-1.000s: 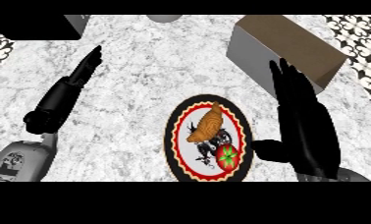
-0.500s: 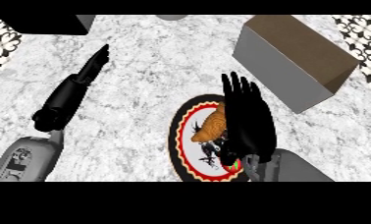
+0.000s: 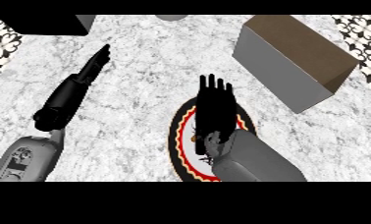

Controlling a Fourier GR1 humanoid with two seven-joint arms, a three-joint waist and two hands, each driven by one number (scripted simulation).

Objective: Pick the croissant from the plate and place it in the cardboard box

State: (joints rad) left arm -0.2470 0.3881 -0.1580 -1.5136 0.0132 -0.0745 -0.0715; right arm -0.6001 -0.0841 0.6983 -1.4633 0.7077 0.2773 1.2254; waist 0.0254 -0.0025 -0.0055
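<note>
Since half a second ago your right hand [image 3: 216, 107] has slid left over the plate [image 3: 179, 130] at lower centre, hiding the croissant almost completely, so you can't read its long axis. Its fingers are straight and slightly apart, probably lining up a grasp. The cardboard box [image 3: 290, 61] waits upper right. Your left hand [image 3: 76, 90] rests open, upper left.

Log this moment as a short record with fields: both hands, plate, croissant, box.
right hand: over the plate, fingers straight, pointing away from the robot
left hand: at the view's left, open, above bare counter
plate: mostly covered by the right hand and forearm
croissant: almost completely hidden, cannot tell if touched
cardboard box: at the upper right, apart from the plate
</note>
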